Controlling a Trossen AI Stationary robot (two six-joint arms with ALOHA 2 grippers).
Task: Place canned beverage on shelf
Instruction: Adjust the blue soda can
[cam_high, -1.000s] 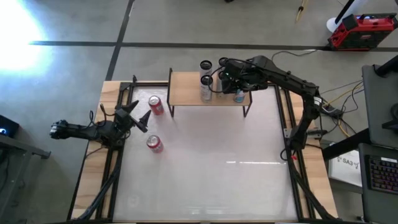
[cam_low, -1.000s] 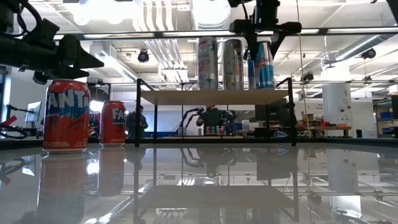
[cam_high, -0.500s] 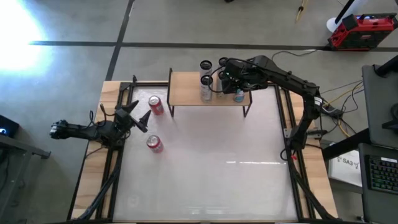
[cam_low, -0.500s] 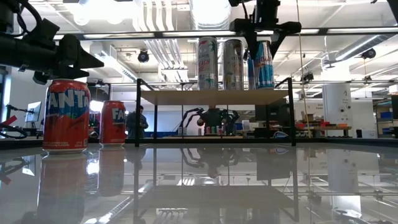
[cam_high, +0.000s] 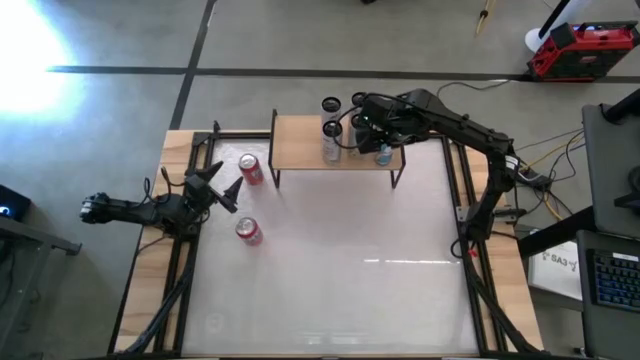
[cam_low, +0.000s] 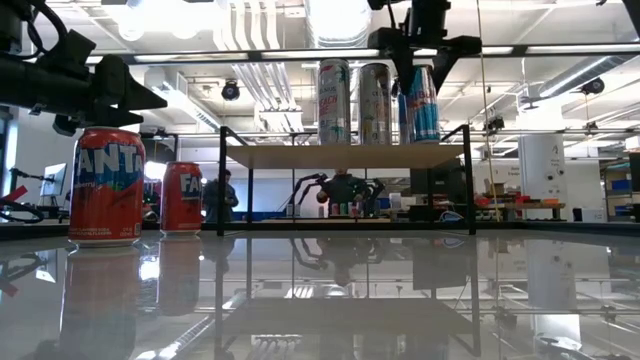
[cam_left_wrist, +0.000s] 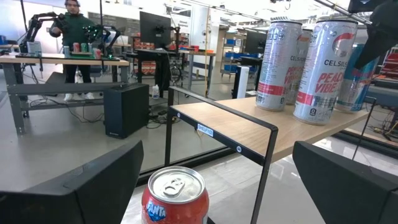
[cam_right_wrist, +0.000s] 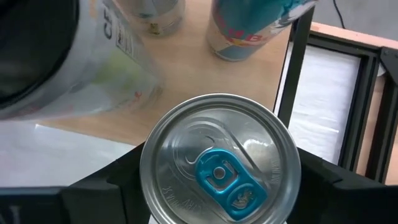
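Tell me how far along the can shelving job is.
Done: four Celsius cans stand on the shelf. In hand: the right gripper is at a blue can that already rests on the shelf top. Left: two Fanta cans sit on the table beside the open left gripper.

Grey concrete floor (cam_high: 300, 40), ceiling pipes (cam_low: 270, 40)
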